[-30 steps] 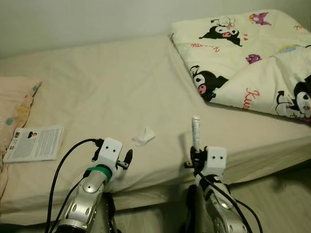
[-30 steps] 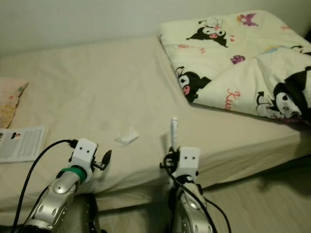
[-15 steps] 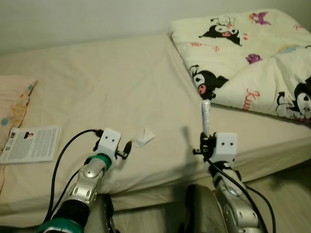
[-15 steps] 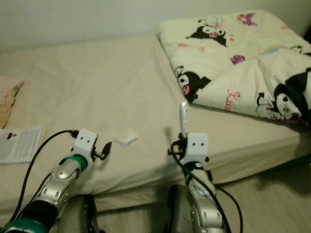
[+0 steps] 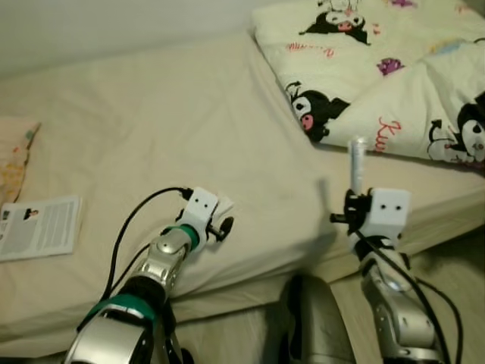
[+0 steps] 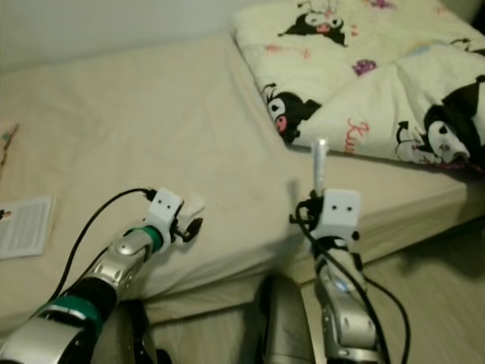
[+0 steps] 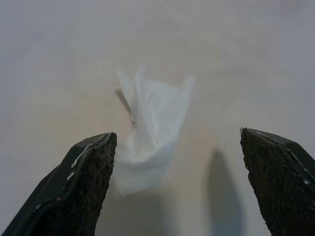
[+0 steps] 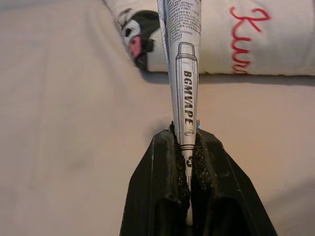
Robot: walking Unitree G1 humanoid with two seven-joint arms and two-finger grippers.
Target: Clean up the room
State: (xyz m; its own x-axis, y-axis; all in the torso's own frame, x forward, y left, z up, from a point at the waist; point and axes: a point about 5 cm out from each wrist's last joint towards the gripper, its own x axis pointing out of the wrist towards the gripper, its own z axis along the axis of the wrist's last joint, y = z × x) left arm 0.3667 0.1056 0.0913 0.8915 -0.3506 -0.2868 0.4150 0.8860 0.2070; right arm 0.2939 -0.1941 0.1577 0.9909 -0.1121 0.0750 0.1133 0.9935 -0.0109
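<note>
A crumpled white tissue [image 7: 150,128] lies on the beige bed sheet [image 5: 151,114] near the front edge. My left gripper [image 7: 177,196] is open just short of it, the tissue standing between and slightly beyond the black fingertips [image 7: 83,187]. From the head, the left gripper [image 5: 223,225] sits low over the sheet, with a scrap of the tissue [image 6: 195,205] peeking out beside its white wrist box. My right gripper [image 8: 186,147] is shut on a thin white printed packet [image 8: 182,59], held upright over the bed's edge [image 5: 355,163].
A folded quilt with a cartoon print [image 5: 394,76] covers the bed's right end. A booklet [image 5: 42,226] lies at the left, beside a pillow [image 5: 15,155]. Pale floor [image 5: 455,265] shows below the mattress edge at the right.
My left gripper has reached forward to the tissue, which is now mostly hidden behind its wrist box. The right arm has shifted right with the packet still upright. The camera has tilted down.
</note>
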